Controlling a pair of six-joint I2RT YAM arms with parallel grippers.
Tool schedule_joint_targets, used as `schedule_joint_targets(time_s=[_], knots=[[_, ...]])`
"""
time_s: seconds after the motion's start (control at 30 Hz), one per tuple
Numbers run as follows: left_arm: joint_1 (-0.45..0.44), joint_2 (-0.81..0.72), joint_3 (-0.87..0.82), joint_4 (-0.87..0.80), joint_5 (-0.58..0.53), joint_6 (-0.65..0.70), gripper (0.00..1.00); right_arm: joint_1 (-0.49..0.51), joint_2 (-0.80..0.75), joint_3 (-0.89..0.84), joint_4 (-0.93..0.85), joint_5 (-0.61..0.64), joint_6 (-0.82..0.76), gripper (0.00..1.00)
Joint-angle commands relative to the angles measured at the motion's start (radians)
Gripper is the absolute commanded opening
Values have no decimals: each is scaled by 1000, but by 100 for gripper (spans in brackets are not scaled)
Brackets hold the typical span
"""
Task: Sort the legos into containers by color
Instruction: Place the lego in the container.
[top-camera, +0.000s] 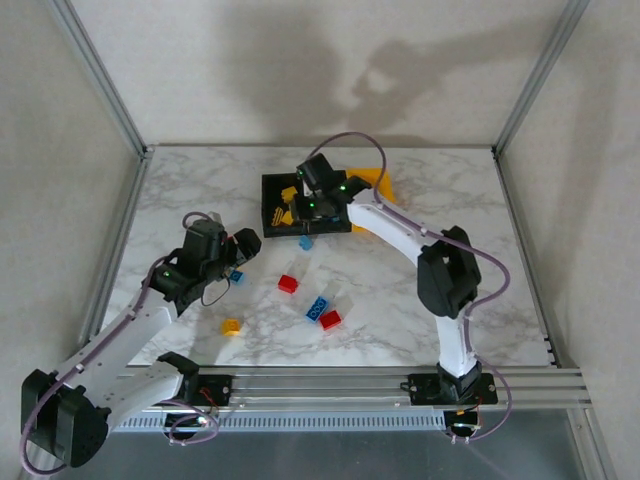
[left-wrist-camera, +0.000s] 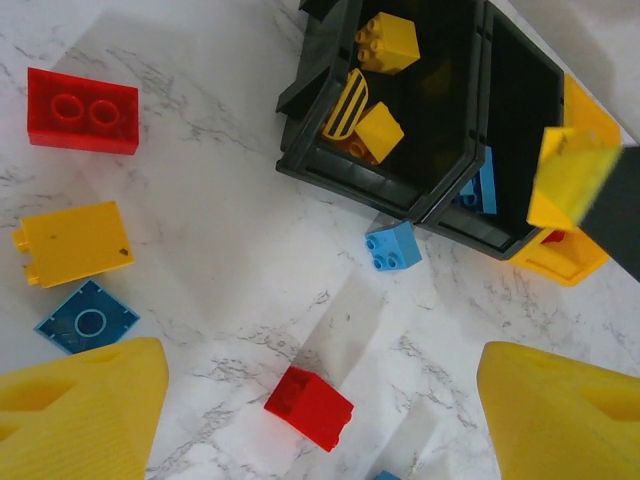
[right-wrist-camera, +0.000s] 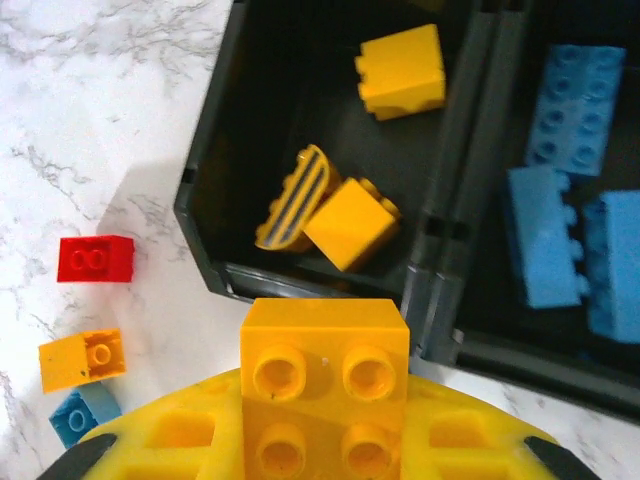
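1. Overhead, the right pincer (top-camera: 305, 207) sits at about 12 o'clock on the marble tabletop (top-camera: 450, 210), above the row of bins (top-camera: 272, 190).
2. Its jaws are closed tight on a yellow brick (right-wrist-camera: 325, 375), whose four studs face the wrist camera. The brick hangs over the near wall of the first black bin (right-wrist-camera: 215, 120).
3. That bin holds two yellow cubes (right-wrist-camera: 402, 70) and a curved yellow piece with black stripes (right-wrist-camera: 297, 200).
4. Next along, the middle black bin (right-wrist-camera: 540, 350) holds several blue bricks (right-wrist-camera: 570, 110).
5. At the far end of the row is the yellow-orange bin (left-wrist-camera: 565, 262), with a sliver of red showing inside it.
6. Over at about 9 o'clock, the left pincer (top-camera: 243, 245) hovers above the tabletop. It is spread wide, with nothing between its yellow pads (left-wrist-camera: 80, 410).
7. In the left wrist view a small red brick (left-wrist-camera: 308, 408) lies on the marble between those pads. A light blue brick (left-wrist-camera: 393, 246) lies just beside the black bins.
8. Towards 10 o'clock in that view are a long red brick (left-wrist-camera: 83, 110), a yellow block (left-wrist-camera: 72, 243) and a flat dark blue piece (left-wrist-camera: 87, 316), the last two touching.
9. Near the middle of the tabletop a blue brick (top-camera: 317, 309) touches a red one (top-camera: 330, 320). A lone yellow brick (top-camera: 231, 326) lies towards 7 o'clock.
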Motion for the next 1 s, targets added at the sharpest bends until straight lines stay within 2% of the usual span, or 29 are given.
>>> schedule_joint_targets(time_s=[0.0, 0.43, 0.97], knots=[[13, -29, -11, -27, 20, -20, 81, 4, 74, 115, -64, -28, -15, 21], [22, -61, -21, -62, 24, -26, 81, -4, 395, 562, -168, -52, 1, 23], [23, -64, -28, -71, 25, -19, 81, -30, 509, 625, -78, -118, 59, 30]])
